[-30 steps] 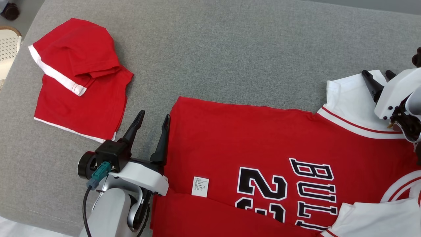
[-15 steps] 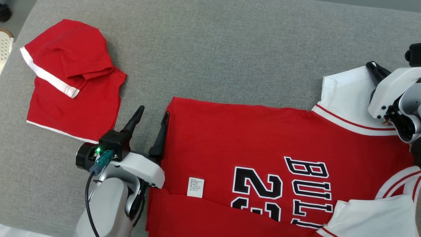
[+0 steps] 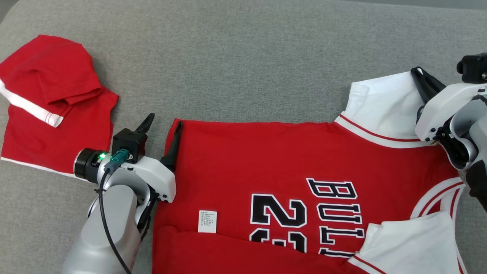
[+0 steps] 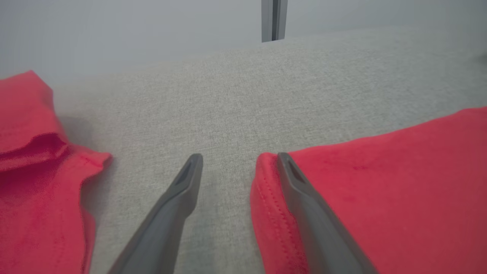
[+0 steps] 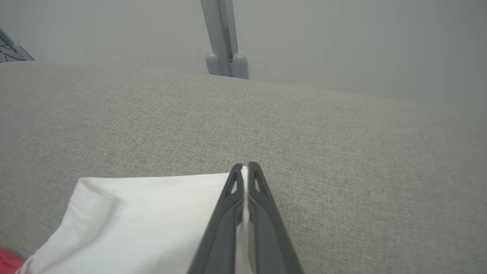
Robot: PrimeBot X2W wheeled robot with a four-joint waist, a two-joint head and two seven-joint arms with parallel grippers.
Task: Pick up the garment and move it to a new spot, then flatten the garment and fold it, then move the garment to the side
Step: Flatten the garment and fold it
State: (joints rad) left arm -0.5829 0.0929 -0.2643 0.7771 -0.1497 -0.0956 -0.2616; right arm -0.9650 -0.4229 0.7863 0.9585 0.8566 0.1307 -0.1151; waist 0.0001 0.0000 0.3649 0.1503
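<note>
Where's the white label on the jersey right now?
In the head view, lower left of centre: the label lies on the jersey, left of the black number.

grey fabric surface [image 3: 243,57] | folded red cloth [image 3: 76,125] far left | grey post [image 5: 222,38]

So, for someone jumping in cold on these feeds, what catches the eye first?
The big red jersey with black lettering, spread over the near half of the grey surface. At its far right, the right gripper is shut on the white sleeve; at its left corner, the left gripper stands open astride its edge. A smaller red garment lies folded at far left.
</note>
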